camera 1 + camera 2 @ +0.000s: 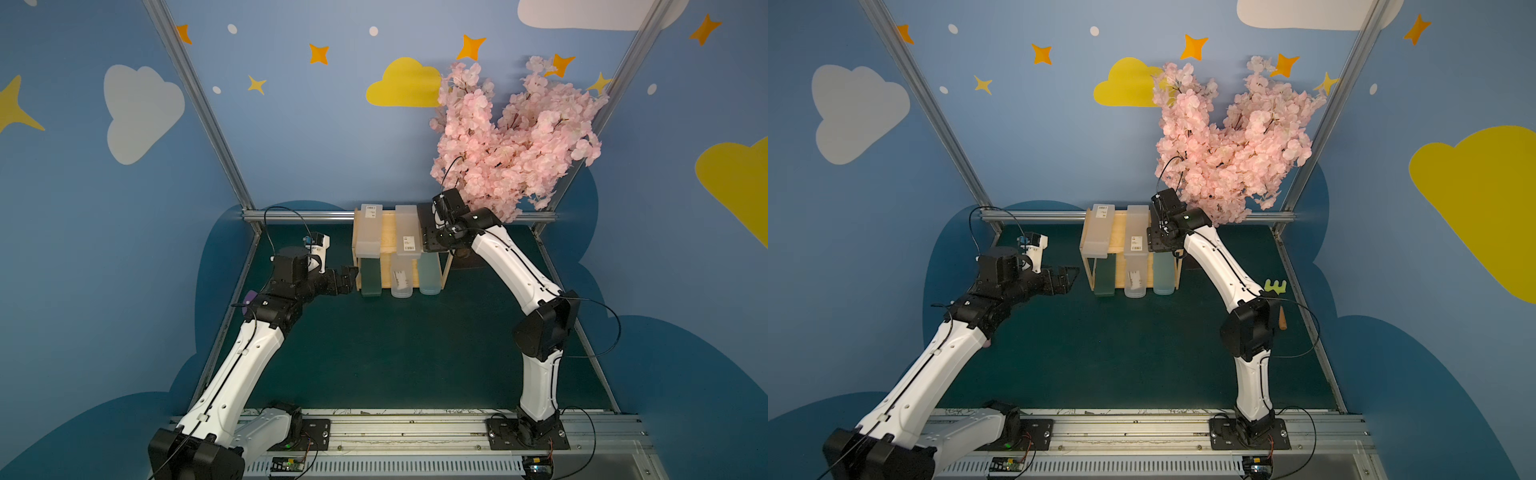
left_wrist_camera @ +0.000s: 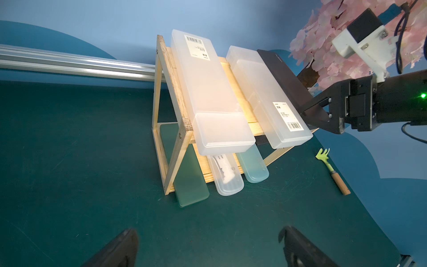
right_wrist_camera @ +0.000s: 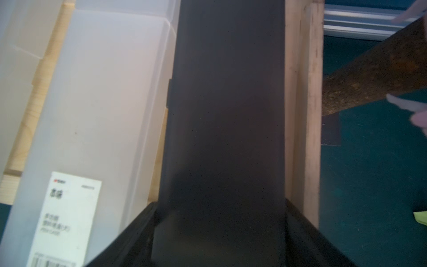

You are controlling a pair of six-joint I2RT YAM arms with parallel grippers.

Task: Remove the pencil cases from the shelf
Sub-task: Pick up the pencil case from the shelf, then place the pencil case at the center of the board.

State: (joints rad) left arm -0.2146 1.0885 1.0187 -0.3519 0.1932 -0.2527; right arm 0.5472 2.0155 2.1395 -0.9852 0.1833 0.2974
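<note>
Filling one shelf point(image 2: 173, 85) are six pencil cases point(image 2: 203, 81).

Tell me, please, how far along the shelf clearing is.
Done: nothing; all six pencil cases sit on the shelf. In hand: the right gripper has fingers flanking the black case on the top tier, grip unclear. Remaining: all six; the left gripper hovers open.

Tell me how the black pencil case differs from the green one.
The black pencil case lies on the top tier of the shelf; the green pencil case lies on the bottom tier, poking out in front. The black one is opaque, the green one translucent. The right gripper straddles the black one; no gripper touches the green one. Both are long, slim boxes.
</note>
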